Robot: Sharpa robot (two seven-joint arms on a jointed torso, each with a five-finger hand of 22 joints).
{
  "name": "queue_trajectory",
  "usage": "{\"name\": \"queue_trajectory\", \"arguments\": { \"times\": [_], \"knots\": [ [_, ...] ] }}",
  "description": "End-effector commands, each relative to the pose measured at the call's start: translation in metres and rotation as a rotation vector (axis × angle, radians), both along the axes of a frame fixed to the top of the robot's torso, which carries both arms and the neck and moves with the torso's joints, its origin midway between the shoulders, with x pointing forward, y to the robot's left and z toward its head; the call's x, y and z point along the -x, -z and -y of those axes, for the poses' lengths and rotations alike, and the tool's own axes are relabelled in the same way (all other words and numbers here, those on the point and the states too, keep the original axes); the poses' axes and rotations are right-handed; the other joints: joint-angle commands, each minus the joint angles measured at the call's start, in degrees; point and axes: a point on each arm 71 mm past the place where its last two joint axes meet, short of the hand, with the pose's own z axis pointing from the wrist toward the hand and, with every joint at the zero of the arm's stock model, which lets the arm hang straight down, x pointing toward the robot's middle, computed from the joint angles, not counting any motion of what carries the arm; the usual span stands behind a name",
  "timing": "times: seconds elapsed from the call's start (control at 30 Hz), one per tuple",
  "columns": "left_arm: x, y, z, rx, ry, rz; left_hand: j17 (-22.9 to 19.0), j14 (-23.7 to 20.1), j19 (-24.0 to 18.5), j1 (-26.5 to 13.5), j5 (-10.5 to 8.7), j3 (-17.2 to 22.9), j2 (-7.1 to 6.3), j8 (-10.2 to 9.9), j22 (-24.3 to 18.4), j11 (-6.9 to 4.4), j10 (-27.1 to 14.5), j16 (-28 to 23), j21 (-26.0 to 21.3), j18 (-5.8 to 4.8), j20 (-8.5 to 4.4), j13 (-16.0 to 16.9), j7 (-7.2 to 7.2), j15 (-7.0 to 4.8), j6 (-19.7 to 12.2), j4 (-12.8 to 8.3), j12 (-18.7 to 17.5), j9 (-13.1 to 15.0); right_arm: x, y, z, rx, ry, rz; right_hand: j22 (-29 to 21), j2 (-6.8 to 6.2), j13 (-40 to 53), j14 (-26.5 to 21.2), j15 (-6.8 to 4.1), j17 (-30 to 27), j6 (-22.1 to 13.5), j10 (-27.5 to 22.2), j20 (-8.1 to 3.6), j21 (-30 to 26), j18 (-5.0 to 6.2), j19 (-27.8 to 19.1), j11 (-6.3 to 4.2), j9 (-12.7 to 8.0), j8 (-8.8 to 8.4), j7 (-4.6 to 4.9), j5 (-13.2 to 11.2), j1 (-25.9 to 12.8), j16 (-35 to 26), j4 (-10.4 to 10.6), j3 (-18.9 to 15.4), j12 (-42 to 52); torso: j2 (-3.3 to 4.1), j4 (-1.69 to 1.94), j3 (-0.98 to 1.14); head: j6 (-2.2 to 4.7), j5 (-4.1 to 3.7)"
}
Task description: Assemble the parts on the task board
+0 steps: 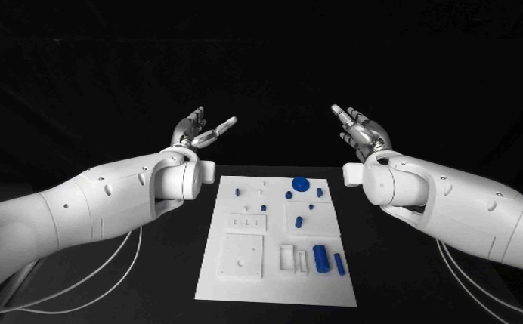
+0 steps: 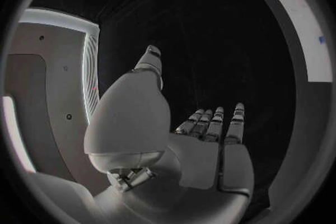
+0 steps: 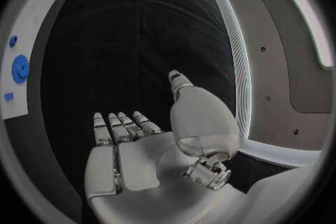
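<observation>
Fingers first: on my left hand (image 1: 199, 129) they are spread and hold nothing, palm turned inward, and my right hand (image 1: 360, 129) mirrors it — apart, bare, lifted off the table. From the left wrist I see my own fingers (image 2: 218, 123) lying straight and loose side by side over black cloth; from the right wrist the fingers (image 3: 119, 126) lie the same way.

I judge that no step is in hand yet — both hands wait at the start, and every piece looks untouched.

Nearest me on the task board (image 1: 278, 286) lies the long blue cylinder (image 1: 320, 257) with a slimmer blue bar (image 1: 339, 263) just beside it, both next to a pair of white slots. Farther up sits a small blue peg (image 1: 298, 221), and at the far end the round blue disc (image 1: 300, 183) with little blue pieces near it. My fingers hover beyond that far end, one hand off each side, well apart from every part and above the board's level.

The next move, as I reckon it, calls for one hand to come down and inward over a chosen part, fingers closing round it from above.
</observation>
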Motion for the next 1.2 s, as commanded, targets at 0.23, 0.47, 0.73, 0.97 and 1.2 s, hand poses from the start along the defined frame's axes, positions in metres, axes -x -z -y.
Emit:
{"name": "queue_trajectory", "arguments": {
  "times": [0.23,0.47,0.73,0.97,1.2],
  "knots": [
    [-0.028,-0.014,-0.005,-0.030,0.073,-0.082,0.1,0.8,0.3,3.2,0.52,0.0,-0.69,0.3,0.2,0.27,0.7,0.3,0.4,0.68,0.82,0.1,0.24,0.30,0.7,1.0,0.4,0.1,-0.027,-0.006,0.008,0.044,-0.283,-0.131,0.1,0.30,0.1,0.1,0.82,0.1,0.7,0.2,0.88,0.4,0.46,0.2,0.96,0.1,0.39,5.48,0.8,2.5,0.3,0.4,0.0,0.4,0.04,0.01,-0.04,-0.02,0.01],
    [-0.030,-0.015,-0.006,-0.032,0.072,-0.083,0.1,0.8,0.3,3.2,0.52,0.0,-0.68,0.3,0.2,0.31,0.8,0.3,0.4,0.69,0.82,0.1,0.28,0.30,0.7,1.0,0.4,0.1,-0.035,-0.009,0.014,0.059,-0.316,-0.158,0.1,1.14,0.1,0.6,0.91,0.2,1.1,0.6,0.87,0.4,0.45,0.2,1.01,0.1,0.43,5.49,1.0,3.1,0.4,-0.6,-0.1,0.5,0.04,0.01,-0.04,-0.02,0.01],
    [-0.030,-0.015,-0.005,-0.006,0.154,-0.085,1.1,14.0,7.4,4.0,0.47,3.2,2.36,2.3,1.5,3.37,12.8,2.4,3.0,1.85,0.88,0.9,3.59,1.83,11.4,0.8,1.9,1.2,-0.038,-0.010,0.022,0.154,-0.252,-0.062,1.1,1.53,1.0,15.9,0.79,1.2,13.9,14.4,-0.01,2.5,3.04,9.6,0.63,1.0,1.59,5.04,1.7,11.2,1.4,-10.5,1.0,1.3,0.07,0.12,-0.04,1.45,1.07],
    [-0.024,-0.017,-0.006,-0.002,0.236,-0.075,2.6,54.7,38.7,3.4,0.45,5.0,14.89,3.0,5.9,2.08,54.1,6.8,15.7,0.27,-7.93,2.1,3.25,-0.52,41.4,-10.5,3.5,2.3,-0.038,-0.012,0.019,0.415,-0.255,0.081,3.5,1.42,2.7,57.8,-5.51,3.7,50.1,53.2,-6.54,9.4,5.10,46.5,-4.51,3.0,3.84,1.40,1.4,14.1,4.8,-18.4,6.5,3.1,0.39,-0.02,-0.20,1.48,1.09],
    [-0.011,-0.031,-0.001,-0.039,0.361,-0.028,4.5,65.7,46.1,5.1,0.81,6.1,17.60,3.9,8.0,-2.38,66.1,11.3,21.1,-2.69,-14.10,2.5,0.40,-5.69,53.6,-14.6,3.1,2.9,-0.032,-0.015,0.005,0.676,-0.354,0.182,5.8,-0.44,2.6,75.1,-11.67,6.7,56.1,59.6,-13.92,16.2,4.69,62.2,-7.30,2.9,3.08,0.42,1.8,11.9,7.1,-22.0,11.2,2.9,1.92,-0.05,-0.61,1.97,0.52]
  ]
}}
